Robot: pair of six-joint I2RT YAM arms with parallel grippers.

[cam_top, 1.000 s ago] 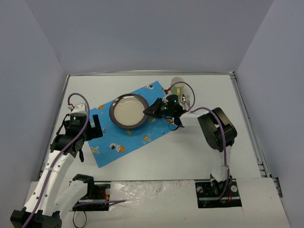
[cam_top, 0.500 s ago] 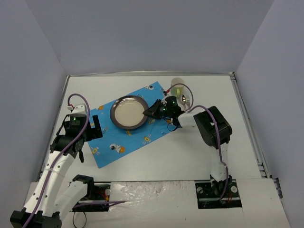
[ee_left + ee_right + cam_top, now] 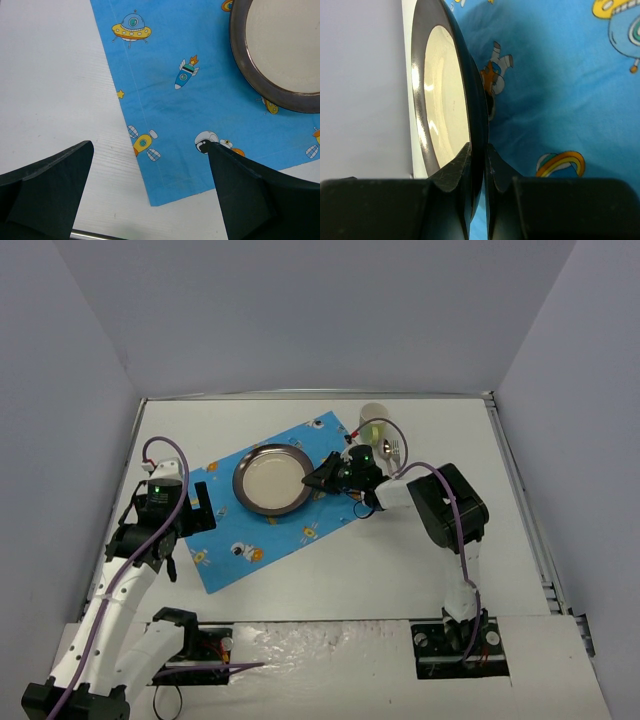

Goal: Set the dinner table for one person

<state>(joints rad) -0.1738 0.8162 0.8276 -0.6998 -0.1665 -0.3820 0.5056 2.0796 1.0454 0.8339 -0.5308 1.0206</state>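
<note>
Near the top view's centre we see the right gripper [image 3: 322, 478] clamped on the rim of the plate [image 3: 270, 480], over the blue placemat [image 3: 240, 550]. Our left gripper [image 3: 149, 150] gapes wide at left, and the dinner table [image 3: 400, 565] fills mid-frame.

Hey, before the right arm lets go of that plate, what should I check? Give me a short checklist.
1. Grip: right fingers clamped on the plate rim: ok.
2. Position: plate over the placemat: ok.
3. Contact: plate resting flat on the placemat: cannot tell.
4. Clearance: left fingers open, apart from the plate: ok.
5. Neighbours: cup apart from the plate: ok.
6. Base: placemat spread on the dinner table: ok.
</note>
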